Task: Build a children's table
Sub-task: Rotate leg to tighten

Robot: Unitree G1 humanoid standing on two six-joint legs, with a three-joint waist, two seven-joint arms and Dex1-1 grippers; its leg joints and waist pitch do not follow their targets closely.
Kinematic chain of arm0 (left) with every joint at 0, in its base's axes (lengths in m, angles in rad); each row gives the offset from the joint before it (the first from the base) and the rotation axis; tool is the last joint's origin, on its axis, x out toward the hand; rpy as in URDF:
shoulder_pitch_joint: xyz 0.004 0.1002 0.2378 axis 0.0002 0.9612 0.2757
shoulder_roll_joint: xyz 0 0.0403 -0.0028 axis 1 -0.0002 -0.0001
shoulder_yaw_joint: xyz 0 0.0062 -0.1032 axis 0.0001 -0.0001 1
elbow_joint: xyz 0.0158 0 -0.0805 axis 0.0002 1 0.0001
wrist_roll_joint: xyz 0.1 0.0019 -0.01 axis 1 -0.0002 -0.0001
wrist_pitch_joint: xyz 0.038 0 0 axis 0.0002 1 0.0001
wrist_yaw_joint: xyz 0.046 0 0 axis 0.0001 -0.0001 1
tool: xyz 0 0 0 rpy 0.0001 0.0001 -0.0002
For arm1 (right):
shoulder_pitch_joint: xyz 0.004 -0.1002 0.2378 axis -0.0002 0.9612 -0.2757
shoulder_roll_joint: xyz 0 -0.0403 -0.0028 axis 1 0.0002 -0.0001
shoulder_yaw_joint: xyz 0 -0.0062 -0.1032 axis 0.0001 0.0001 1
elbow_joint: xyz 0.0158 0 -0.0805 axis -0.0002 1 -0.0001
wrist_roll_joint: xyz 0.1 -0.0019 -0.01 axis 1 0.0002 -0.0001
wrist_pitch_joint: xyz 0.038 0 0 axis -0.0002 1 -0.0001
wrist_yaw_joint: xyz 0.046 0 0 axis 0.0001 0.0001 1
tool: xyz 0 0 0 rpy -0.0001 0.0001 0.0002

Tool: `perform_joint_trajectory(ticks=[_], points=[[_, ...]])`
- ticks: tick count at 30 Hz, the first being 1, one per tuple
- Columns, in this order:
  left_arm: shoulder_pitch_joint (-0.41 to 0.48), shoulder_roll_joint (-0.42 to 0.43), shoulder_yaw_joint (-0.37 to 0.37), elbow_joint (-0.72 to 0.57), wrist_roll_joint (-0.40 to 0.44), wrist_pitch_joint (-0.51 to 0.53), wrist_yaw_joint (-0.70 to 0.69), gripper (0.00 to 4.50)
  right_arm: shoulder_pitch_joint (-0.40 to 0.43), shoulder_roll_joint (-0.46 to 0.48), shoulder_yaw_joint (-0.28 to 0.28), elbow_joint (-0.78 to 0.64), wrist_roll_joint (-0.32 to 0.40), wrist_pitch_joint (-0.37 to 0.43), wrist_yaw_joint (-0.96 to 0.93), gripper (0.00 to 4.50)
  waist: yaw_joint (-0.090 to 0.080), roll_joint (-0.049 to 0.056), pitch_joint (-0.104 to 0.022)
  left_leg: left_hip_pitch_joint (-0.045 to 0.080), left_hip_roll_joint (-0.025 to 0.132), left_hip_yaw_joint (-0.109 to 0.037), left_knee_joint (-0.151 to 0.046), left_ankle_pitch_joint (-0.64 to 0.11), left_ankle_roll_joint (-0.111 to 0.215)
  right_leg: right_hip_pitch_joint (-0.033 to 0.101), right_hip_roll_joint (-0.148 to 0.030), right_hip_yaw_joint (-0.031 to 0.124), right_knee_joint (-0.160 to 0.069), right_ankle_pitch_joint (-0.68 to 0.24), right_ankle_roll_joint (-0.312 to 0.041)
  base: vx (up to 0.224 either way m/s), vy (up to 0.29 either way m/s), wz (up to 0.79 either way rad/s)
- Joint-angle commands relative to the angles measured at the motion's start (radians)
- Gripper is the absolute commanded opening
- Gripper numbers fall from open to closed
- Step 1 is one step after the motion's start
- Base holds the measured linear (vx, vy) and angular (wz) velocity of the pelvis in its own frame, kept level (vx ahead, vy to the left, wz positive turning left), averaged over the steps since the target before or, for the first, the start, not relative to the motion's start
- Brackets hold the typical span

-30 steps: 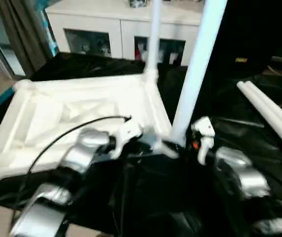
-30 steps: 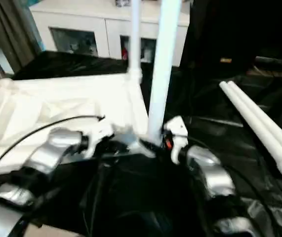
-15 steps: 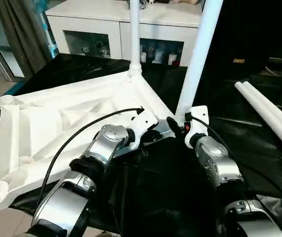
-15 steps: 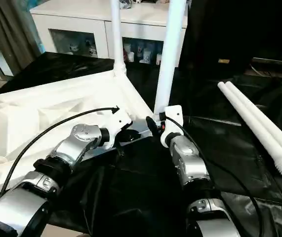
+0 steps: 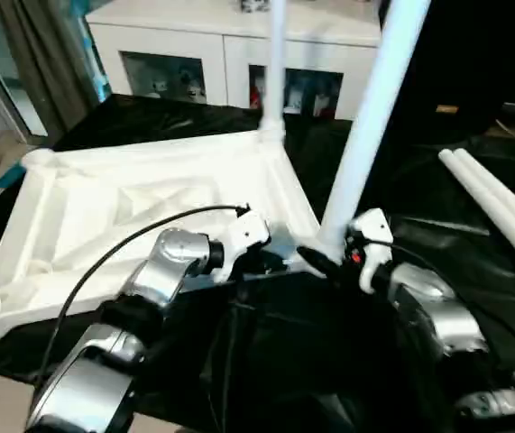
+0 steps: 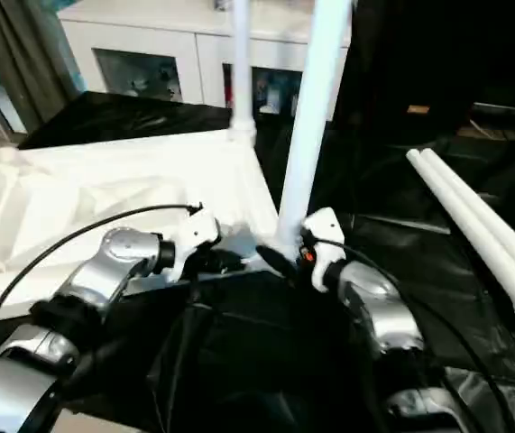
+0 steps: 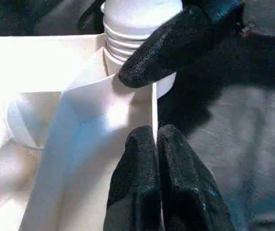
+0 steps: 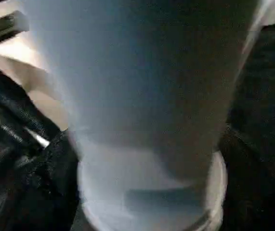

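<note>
The children's table [image 5: 140, 198] lies upside down on the black-covered work table, ribbed underside up. Two white legs stand in its sockets, one at the far corner [image 5: 276, 81] and one at the near right corner [image 5: 370, 126]. My left gripper [image 5: 271, 263] is shut, fingertips [image 7: 144, 139] pressed against the thin rim beside the near socket. My right gripper [image 5: 329, 259] is open and straddles the near leg's base [image 8: 147, 192]. One of its fingers [image 7: 176, 43] lies against the leg's threaded collar [image 7: 127, 33].
Two loose white legs [image 5: 501, 216] lie side by side on the black cover [image 5: 284, 361] at the right. A white cabinet [image 5: 203, 54] stands behind the work table, a curtain [image 5: 41, 63] at the far left. The table's near edge is below my forearms.
The whole picture has shifted with the camera. My right gripper's fingers have spread wider around the near leg's base. The left gripper stays shut at the rim.
</note>
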Motion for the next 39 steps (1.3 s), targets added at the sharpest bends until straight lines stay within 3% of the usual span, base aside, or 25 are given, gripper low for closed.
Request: perform_joint_trajectory(ticks=[1,3,5,11,13,15,17,21,23,27,28,34,35,37,39], points=[[0.030,-0.003,-0.003,-0.040,-0.068,-0.008,-0.085,0.00,0.022,-0.031,0.006,-0.020,0.007,0.014,0.047,3.89,0.001,-0.014,-0.056,0.009,0.055,-0.022,-0.064,-0.160,0.083,0.043,-0.082,0.049,-0.068,-0.084,-0.252,0.000,0.000,0.00],[0.034,0.001,-0.001,-0.047,-0.069,-0.004,-0.094,0.00,0.023,-0.036,0.006,-0.023,0.010,0.016,0.054,3.89,0.000,-0.014,-0.056,0.012,0.055,-0.023,-0.065,-0.175,0.071,0.041,-0.082,0.049,-0.072,-0.122,-0.245,0.000,0.000,0.00],[0.038,0.007,0.004,-0.056,-0.069,0.002,-0.104,0.00,0.021,-0.040,-0.001,-0.019,0.014,0.020,0.064,3.62,-0.003,-0.013,-0.054,0.013,0.055,-0.025,-0.069,-0.192,0.053,0.040,-0.082,0.050,-0.077,-0.173,-0.232,0.000,0.000,0.00],[0.039,0.005,0.006,-0.055,-0.057,0.006,-0.072,0.00,0.033,-0.018,0.015,-0.036,0.013,0.024,0.062,3.33,-0.010,-0.016,-0.057,0.009,0.051,-0.024,-0.065,-0.155,0.062,0.043,-0.081,0.051,-0.071,-0.109,-0.238,0.000,0.000,0.00],[0.022,-0.009,0.009,-0.020,-0.033,-0.002,-0.009,0.00,0.032,-0.004,0.020,-0.020,-0.012,0.010,0.017,3.16,-0.011,-0.018,-0.056,0.009,0.051,-0.024,-0.065,-0.158,0.064,0.041,-0.081,0.051,-0.073,-0.122,-0.235,0.000,0.000,0.00],[-0.018,-0.039,0.018,0.059,0.011,-0.007,0.126,0.00,0.005,0.040,-0.009,0.045,-0.048,-0.002,-0.138,3.07,-0.015,-0.014,-0.051,0.016,0.049,-0.025,-0.069,-0.191,0.039,0.033,-0.081,0.051,-0.083,-0.196,-0.223,0.000,0.000,0.00],[-0.041,-0.065,0.028,0.096,0.023,0.005,0.198,0.00,-0.012,0.067,-0.033,0.082,-0.063,-0.003,-0.238,2.99,-0.018,-0.017,-0.051,0.019,0.049,-0.025,-0.071,-0.216,0.019,0.033,-0.082,0.052,-0.088,-0.252,-0.211,0.000,0.000,0.00],[-0.091,-0.121,0.043,0.158,0.046,0.027,0.342,0.00,-0.040,0.125,-0.079,0.140,-0.076,0.008,-0.427,2.75,-0.020,-0.016,-0.048,0.023,0.048,-0.028,-0.075,-0.252,0.003,0.029,-0.082,0.053,-0.098,-0.306,-0.183,0.000,0.000,0.00],[-0.126,-0.158,0.052,0.191,0.051,0.028,0.413,0.00,-0.058,0.162,-0.095,0.158,-0.084,0.025,-0.526,2.75,-0.019,-0.017,-0.049,0.022,0.046,-0.028,-0.075,-0.249,0.003,0.029,-0.082,0.054,-0.099,-0.312,-0.177,0.000,0.000,0.00],[-0.140,-0.181,0.043,0.213,0.050,-0.003,0.399,0.00,-0.063,0.192,-0.095,0.162,-0.091,-0.008,-0.539,2.75,-0.015,-0.019,-0.052,0.016,0.047,-0.028,-0.074,-0.217,0.017,0.033,-0.084,0.054,-0.094,-0.256,-0.176,0.000,0.000,0.00],[-0.141,-0.185,0.041,0.217,0.051,-0.011,0.395,0.00,-0.063,0.197,-0.095,0.160,-0.088,-0.017,-0.535,3.42,-0.014,-0.019,-0.054,0.014,0.047,-0.029,-0.073,-0.205,0.028,0.035,-0.084,0.054,-0.091,-0.231,-0.181,0.000,0.000,0.00],[-0.125,-0.195,0.062,0.206,0.027,-0.091,0.408,0.00,-0.031,0.188,-0.091,0.089,-0.092,-0.051,-0.530,3.62,-0.013,-0.029,-0.052,0.012,0.049,-0.026,-0.073,-0.195,0.043,0.036,-0.084,0.054,-0.091,-0.223,-0.179,0.000,0.000,0.00],[-0.123,-0.196,0.069,0.202,0.018,-0.091,0.407,0.45,-0.025,0.187,-0.095,0.073,-0.085,-0.050,-0.527,3.70,-0.012,-0.028,-0.051,0.011,0.048,-0.027,-0.074,-0.197,0.044,0.037,-0.085,0.053,-0.091,-0.235,-0.177,0.000,0.000,0.00],[-0.120,-0.193,0.085,0.184,0.002,-0.088,0.408,0.56,-0.007,0.181,-0.105,0.030,-0.070,-0.049,-0.516,3.74,-0.014,-0.036,-0.052,0.012,0.050,-0.027,-0.075,-0.199,0.044,0.035,-0.084,0.053,-0.091,-0.241,-0.175,0.000,0.000,0.00],[-0.113,-0.174,0.114,0.157,-0.009,-0.121,0.443,0.67,0.036,0.161,-0.120,-0.042,-0.058,-0.049,-0.506,3.74,-0.013,-0.037,-0.055,0.012,0.056,-0.028,-0.074,-0.181,0.043,0.037,-0.085,0.054,-0.083,-0.183,-0.188,0.000,0.000,0.00]])
